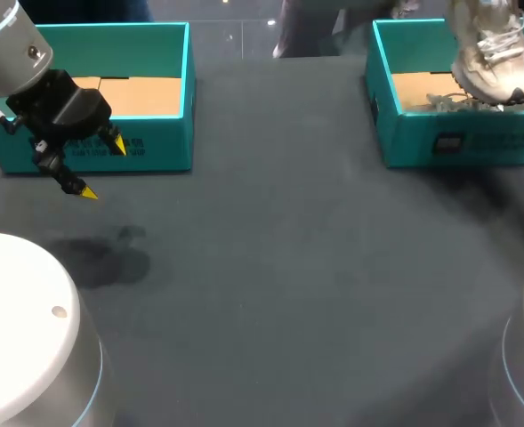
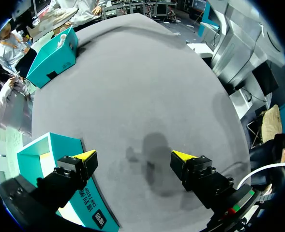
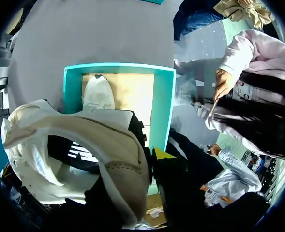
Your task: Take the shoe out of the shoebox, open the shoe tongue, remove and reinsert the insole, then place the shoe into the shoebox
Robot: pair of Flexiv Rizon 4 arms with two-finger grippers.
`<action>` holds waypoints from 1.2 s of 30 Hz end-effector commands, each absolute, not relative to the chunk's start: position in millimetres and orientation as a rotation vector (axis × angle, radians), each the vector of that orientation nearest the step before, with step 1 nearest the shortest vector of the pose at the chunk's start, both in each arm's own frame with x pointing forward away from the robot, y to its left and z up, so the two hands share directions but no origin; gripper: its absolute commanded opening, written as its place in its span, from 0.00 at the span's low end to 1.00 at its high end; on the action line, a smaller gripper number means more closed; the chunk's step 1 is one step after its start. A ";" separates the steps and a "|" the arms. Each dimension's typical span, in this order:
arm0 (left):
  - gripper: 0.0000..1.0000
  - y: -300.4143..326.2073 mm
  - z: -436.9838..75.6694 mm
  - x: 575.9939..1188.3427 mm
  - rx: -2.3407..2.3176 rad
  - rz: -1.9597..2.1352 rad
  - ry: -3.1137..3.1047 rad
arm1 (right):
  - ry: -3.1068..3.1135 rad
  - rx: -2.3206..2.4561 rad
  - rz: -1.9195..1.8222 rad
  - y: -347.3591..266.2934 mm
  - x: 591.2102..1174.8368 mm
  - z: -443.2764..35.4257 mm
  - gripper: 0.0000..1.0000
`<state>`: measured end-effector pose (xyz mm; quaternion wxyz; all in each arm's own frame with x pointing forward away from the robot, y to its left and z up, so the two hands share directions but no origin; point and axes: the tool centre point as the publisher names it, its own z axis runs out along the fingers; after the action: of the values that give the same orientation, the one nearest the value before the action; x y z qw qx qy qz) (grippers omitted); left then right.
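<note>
A white shoe point(image 1: 491, 53) hangs in the air over the right teal shoebox point(image 1: 462, 142), at the table's far right. In the right wrist view my right gripper point(image 3: 149, 164) is shut on the shoe's point(image 3: 74, 145) collar; one yellow fingertip point(image 3: 161, 153) shows outside the collar and the other is hidden by the shoe. Below it lies the open shoebox point(image 3: 162, 104), with a white shoe-like piece point(image 3: 98, 92) on its cardboard floor. My left gripper point(image 1: 103, 169) hovers open and empty in front of the left teal box point(image 1: 168, 156).
In the left wrist view the left box point(image 2: 45, 157) stands just beside one finger of the left gripper point(image 2: 135, 157), with dark tabletop point(image 2: 147, 92) ahead of it. The right box point(image 2: 52, 58) is far across the table. Loose laces point(image 1: 457, 104) lie in the right box.
</note>
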<state>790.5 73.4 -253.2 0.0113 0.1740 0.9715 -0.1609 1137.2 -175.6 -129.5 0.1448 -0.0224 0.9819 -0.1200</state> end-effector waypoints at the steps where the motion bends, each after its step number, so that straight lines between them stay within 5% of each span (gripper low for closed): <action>1: 1.00 74.1 -252.8 789.5 0.542 -0.497 3.030 | 2.849 -0.103 -0.315 -204.9 1165.3 -133.2 0.00; 17: 1.00 74.1 -252.8 789.5 0.542 -0.497 3.030 | 2.857 -0.168 -0.310 -258.2 1207.9 -146.0 0.00; 36: 1.00 74.1 -252.8 789.5 0.542 -0.497 3.030 | 2.742 0.838 -0.278 -317.2 1159.3 -169.1 0.00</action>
<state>790.6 73.4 -253.2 0.0113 0.1738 0.9715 -0.1608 1171.9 -315.5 -169.4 0.1254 0.2193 0.9632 -0.0920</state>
